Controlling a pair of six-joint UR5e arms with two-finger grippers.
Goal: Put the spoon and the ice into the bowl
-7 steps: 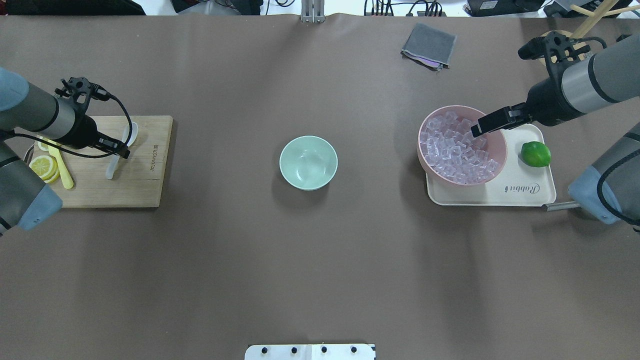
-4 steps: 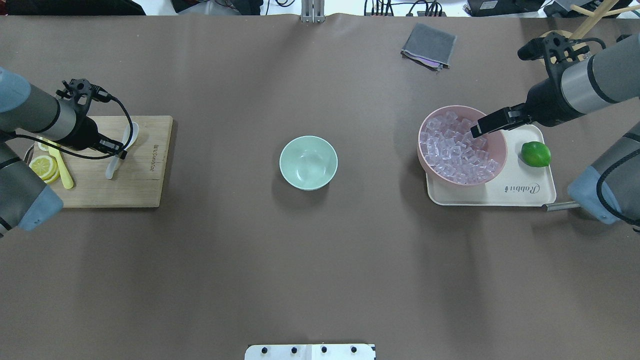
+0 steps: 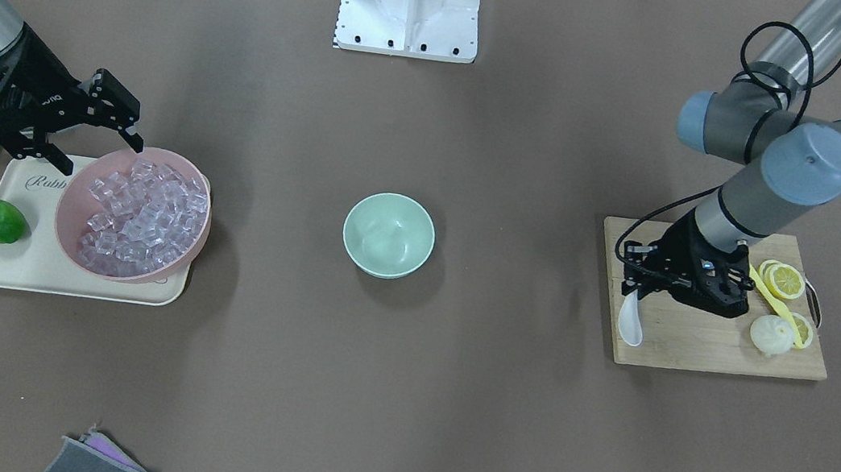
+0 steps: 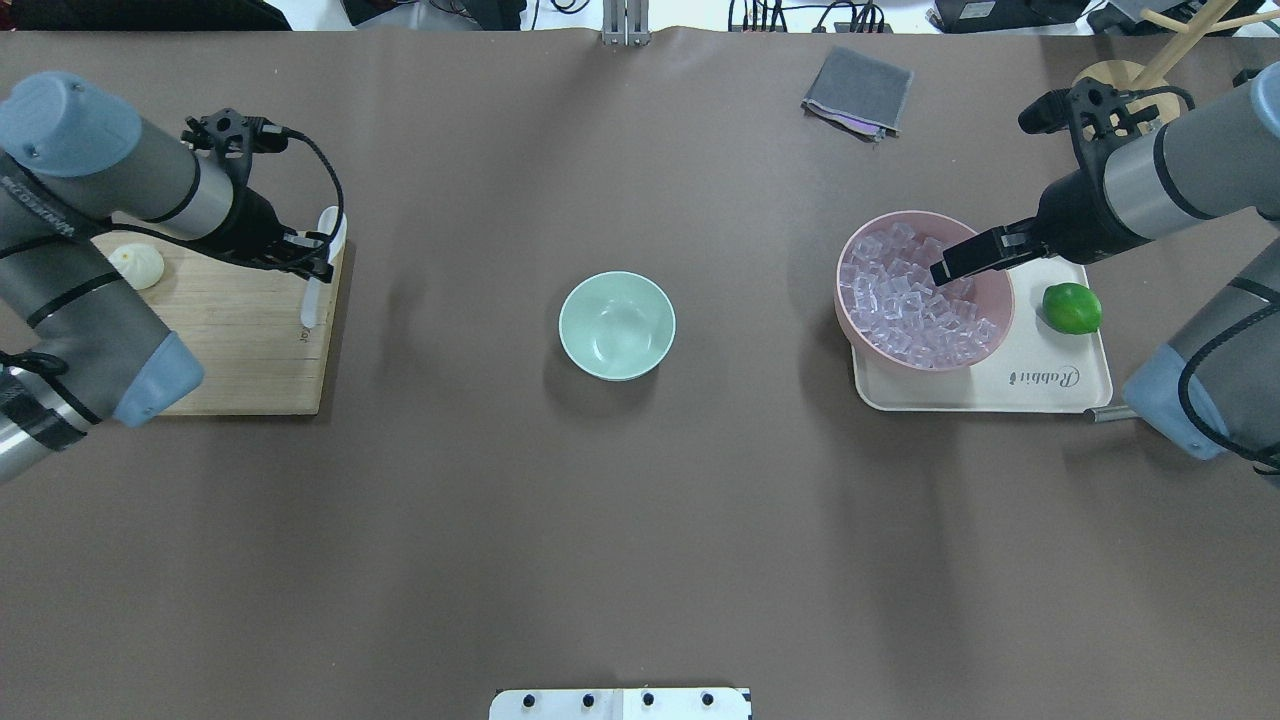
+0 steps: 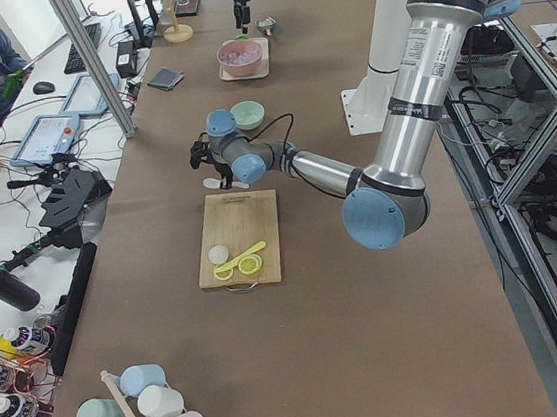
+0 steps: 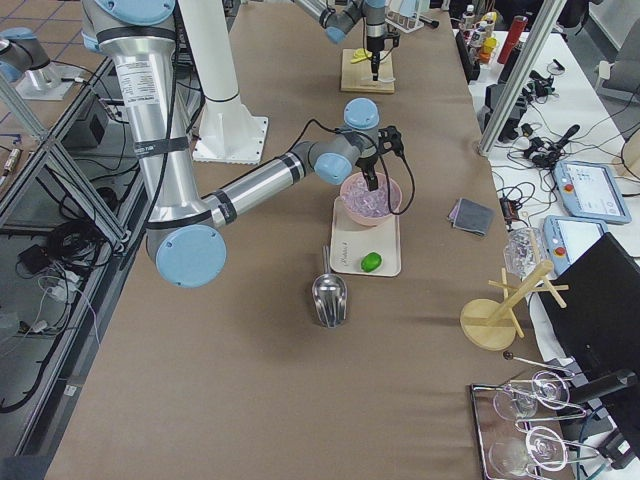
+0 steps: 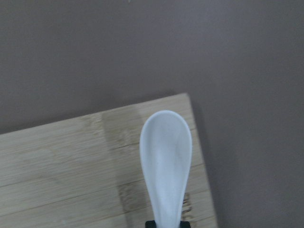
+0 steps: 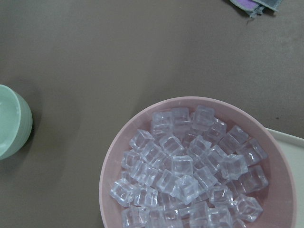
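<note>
The white spoon (image 4: pixel 329 224) is held in my left gripper (image 4: pixel 305 262), which is shut on its handle. It hangs over the right edge of the wooden cutting board (image 4: pixel 240 340). The left wrist view shows its scoop (image 7: pixel 166 156) above the board's corner. The mint-green bowl (image 4: pixel 617 325) stands empty at the table's middle. The ice (image 4: pixel 915 305) fills a pink bowl (image 4: pixel 1000 300). My right gripper (image 3: pixel 102 157) is open and empty just above the ice at the pink bowl's rim.
The pink bowl sits on a cream tray (image 4: pixel 1050 390) beside a lime (image 4: pixel 1072 308). Lemon slices, a yellow utensil (image 3: pixel 773 303) and a white round piece (image 3: pixel 771 335) lie on the board. A grey cloth (image 4: pixel 857 92) lies far right. A metal scoop (image 6: pixel 330 295) lies by the tray.
My left gripper has carried the spoon from the middle of the board to its right edge. My right gripper has shifted slightly further over the ice.
</note>
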